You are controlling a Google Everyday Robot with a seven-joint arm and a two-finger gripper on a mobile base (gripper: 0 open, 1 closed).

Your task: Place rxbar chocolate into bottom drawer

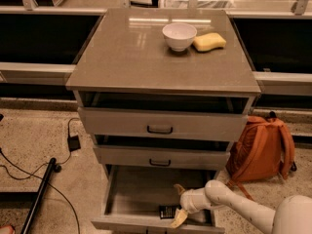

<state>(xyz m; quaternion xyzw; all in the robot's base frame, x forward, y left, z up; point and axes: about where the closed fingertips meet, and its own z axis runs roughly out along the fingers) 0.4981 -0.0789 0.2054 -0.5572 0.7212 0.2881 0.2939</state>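
Inside the pulled-out bottom drawer (140, 190) of a grey cabinet (141, 57), the robot's gripper (178, 204) reaches in from the right on its pale arm. Its two yellowish fingers (179, 188) are spread wide apart, one toward the back of the drawer and one over the front panel. The chocolate bar (167, 211), a small flat piece in a black wrapper, lies on the drawer floor just ahead of the mouth of the jaws, nearer the front finger and close to the front panel. Nothing is pinched between the fingers; whether the front finger touches the bar cannot be told.

Above the jaws, the middle drawer (161, 158) and the top drawer (161, 126), each with a dark handle, stand slightly open. Higher up, on the cabinet top, a white bowl (179, 35) sits upright with a yellow sponge (209, 42) just beside it on the right.

Behind the gripper, past the arm to the right, an orange backpack (261, 149) leans by the cabinet. Well ahead of the jaws, out on the speckled floor to the left, lie black cables (29, 165), a small power adapter (74, 143) and a dark pole (38, 194).
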